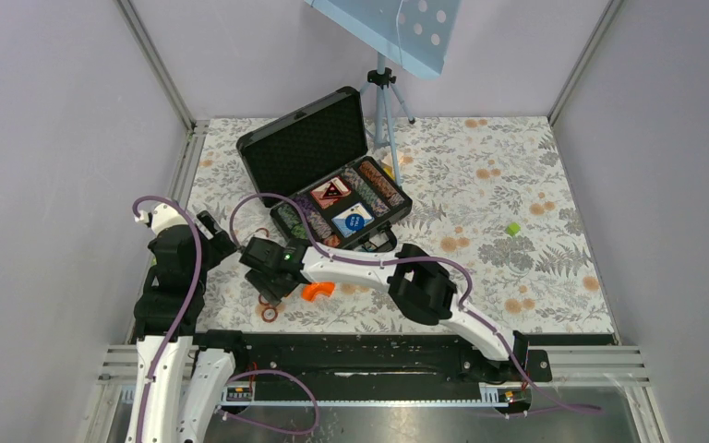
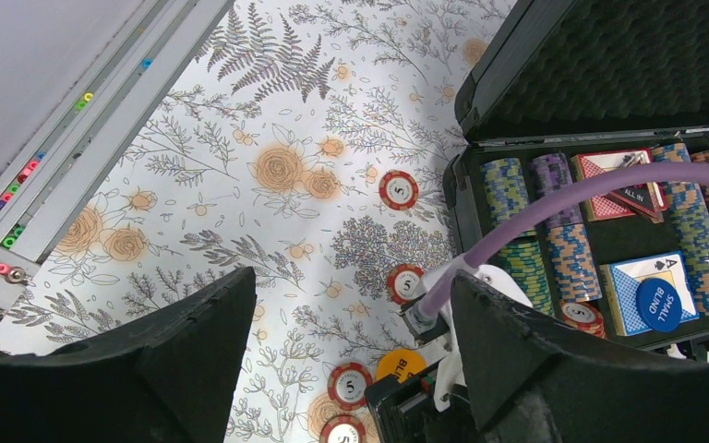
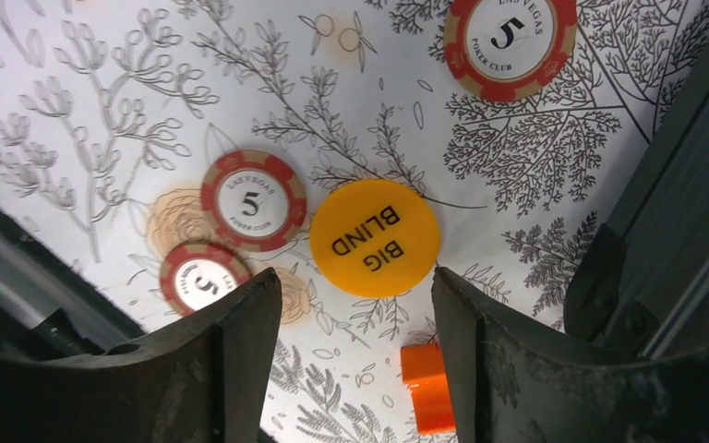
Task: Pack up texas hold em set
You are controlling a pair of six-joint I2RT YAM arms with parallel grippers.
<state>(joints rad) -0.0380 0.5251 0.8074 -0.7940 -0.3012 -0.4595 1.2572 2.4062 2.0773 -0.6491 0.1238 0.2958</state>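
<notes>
A: From above, the black briefcase (image 1: pixel 306 138) lies open on the far part of the table, with chip rows inside. The right gripper (image 1: pixel 266 288) hangs just before it.

B: And the left wrist view?

A: The left gripper (image 2: pixel 353 277) is spread and holds nothing. A red 5 chip (image 2: pixel 398 189) lies loose beside the case.

B: The right wrist?

A: Its fingers are apart and empty, above the yellow BIG BLIND button (image 3: pixel 374 237). I think the button is thin, stiff and slippery, so it is best pinched across the rim. The fingers cut off the orange piece (image 3: pixel 429 388).

Rough black foam (image 2: pixel 628 65) lines the briefcase (image 2: pixel 463 203); smooth matt orange disc (image 3: pixel 375 237).
</notes>
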